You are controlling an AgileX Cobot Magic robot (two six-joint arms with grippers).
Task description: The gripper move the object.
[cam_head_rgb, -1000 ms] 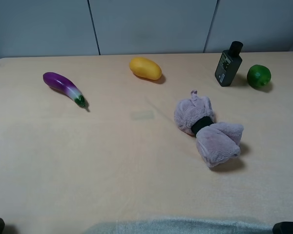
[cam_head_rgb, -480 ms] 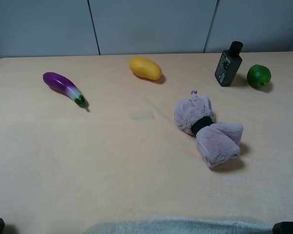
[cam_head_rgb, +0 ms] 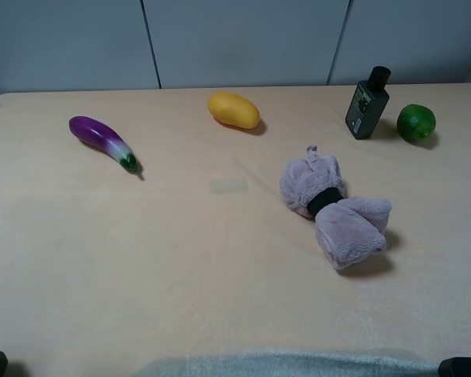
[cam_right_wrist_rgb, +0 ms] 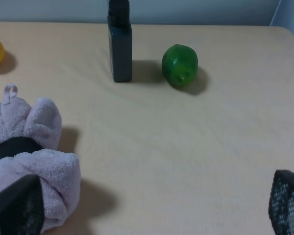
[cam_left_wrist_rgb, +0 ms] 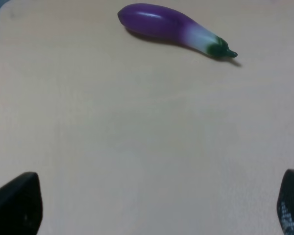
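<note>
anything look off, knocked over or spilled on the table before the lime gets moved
Nothing stands out. The dark bottle stands upright beside the lime, the rolled towel lies banded, and the eggplant and yellow fruit rest intact; no spill visible.

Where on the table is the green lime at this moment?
In the exterior high view the green lime sits at the far right of the table, just right of the dark bottle, with nothing touching it.
</note>
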